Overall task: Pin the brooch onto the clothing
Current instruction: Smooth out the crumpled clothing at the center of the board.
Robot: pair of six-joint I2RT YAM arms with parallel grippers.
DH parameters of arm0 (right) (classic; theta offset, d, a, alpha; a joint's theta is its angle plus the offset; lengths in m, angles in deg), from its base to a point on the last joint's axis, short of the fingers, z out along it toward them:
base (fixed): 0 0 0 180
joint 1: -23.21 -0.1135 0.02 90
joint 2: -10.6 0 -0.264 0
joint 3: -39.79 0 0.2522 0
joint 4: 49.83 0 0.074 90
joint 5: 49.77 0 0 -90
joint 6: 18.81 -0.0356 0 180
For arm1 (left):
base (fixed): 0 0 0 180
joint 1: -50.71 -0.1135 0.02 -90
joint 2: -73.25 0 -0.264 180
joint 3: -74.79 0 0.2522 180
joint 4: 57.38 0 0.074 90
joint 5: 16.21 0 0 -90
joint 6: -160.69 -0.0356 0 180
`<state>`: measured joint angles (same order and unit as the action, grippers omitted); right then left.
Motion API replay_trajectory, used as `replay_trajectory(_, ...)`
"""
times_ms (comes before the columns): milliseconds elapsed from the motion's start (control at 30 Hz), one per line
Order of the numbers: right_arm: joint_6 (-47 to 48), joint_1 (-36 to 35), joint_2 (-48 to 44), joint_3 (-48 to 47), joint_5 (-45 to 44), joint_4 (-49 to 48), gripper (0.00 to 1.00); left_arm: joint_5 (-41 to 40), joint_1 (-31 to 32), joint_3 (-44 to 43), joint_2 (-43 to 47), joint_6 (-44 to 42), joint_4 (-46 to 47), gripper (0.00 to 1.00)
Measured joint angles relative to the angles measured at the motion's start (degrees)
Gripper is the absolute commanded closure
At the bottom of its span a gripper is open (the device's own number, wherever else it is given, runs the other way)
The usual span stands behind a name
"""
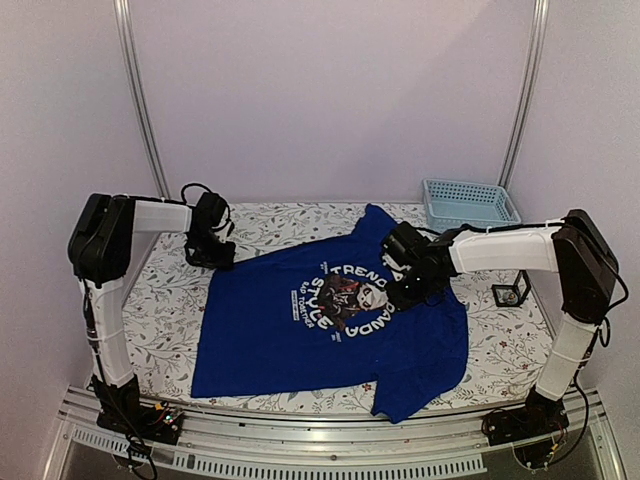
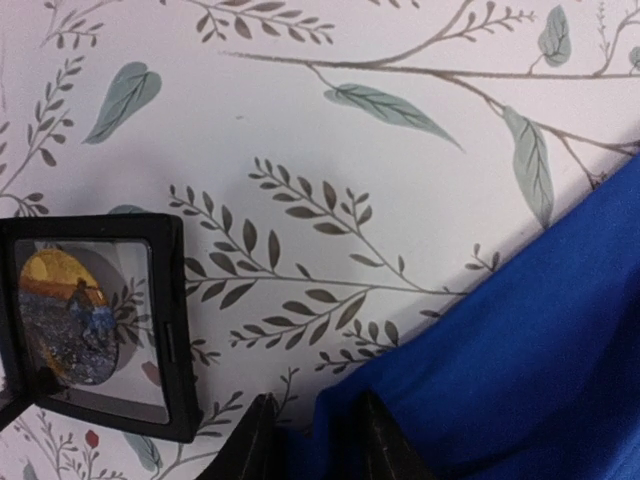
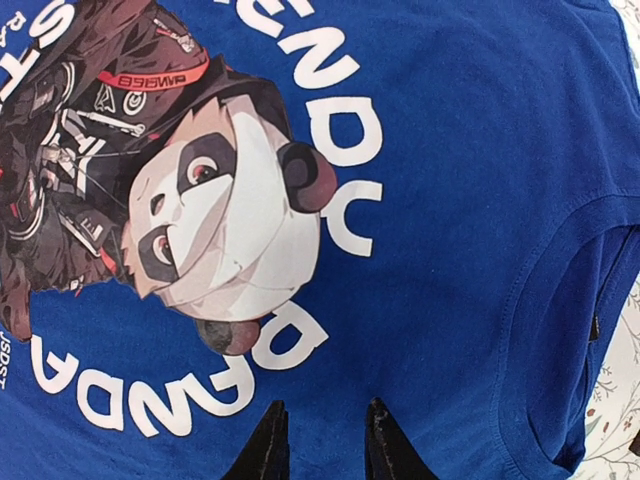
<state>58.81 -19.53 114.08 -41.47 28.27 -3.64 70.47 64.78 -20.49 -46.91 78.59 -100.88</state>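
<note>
Left pincer (image 2: pixel 318 432) apart at the T-shirt (image 2: pixel 540 380) edge, black case (image 2: pixel 172 330) to its left. Right pincer (image 3: pixel 325 440) apart, panda print (image 3: pixel 220 230) ahead.

The T-shirt (image 1: pixel 300 350) is royal blue and short-sleeved. It lies flat, print side up, across the middle of the table (image 1: pixel 500 345). Its collar points to the right edge, its hem to the left, and one sleeve reaches toward the far edge. The round chest print shows a panda face ringed by white lettering. The brooch (image 2: pixel 65 315) is a round disc with a gold and blue picture. It sits inside a black square case (image 2: pixel 170 330) on the table, near the shirt's edge.
</note>
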Motion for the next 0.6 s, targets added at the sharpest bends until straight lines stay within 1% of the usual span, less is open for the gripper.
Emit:
replay_trajectory(33,0.2,0.0,0.0,-0.1,-0.1,0.0,0.74,0.1,0.0,-0.1,-0.1,0.1,-0.1,0.94)
replay_trajectory(67,0.4,0.0,0.0,-0.3,-0.2,0.1,0.74,0.2,0.0,-0.3,-0.2,-0.1,-0.1,1.0)
replay_trajectory(233,1.0,0.2,0.1,-0.6,-0.8,0.1,0.75,0.1,0.1,-0.5,-0.2,-1.0,-0.2,1.0)
replay_trajectory(367,1.0,1.1,0.5,0.0,-0.8,-0.3,0.76,-1.7,0.8,-0.7,-0.2,-2.9,1.0,1.0)
replay_trajectory(467,0.1,2.3,0.9,3.3,-0.9,-1.0,0.76,-3.8,1.6,-2.0,-0.2,-4.7,3.2,1.0)
replay_trajectory(600,-2.4,3.7,-0.1,8.0,-0.6,-3.2,0.77,-6.3,2.3,-6.6,-0.7,-6.1,6.6,1.0)
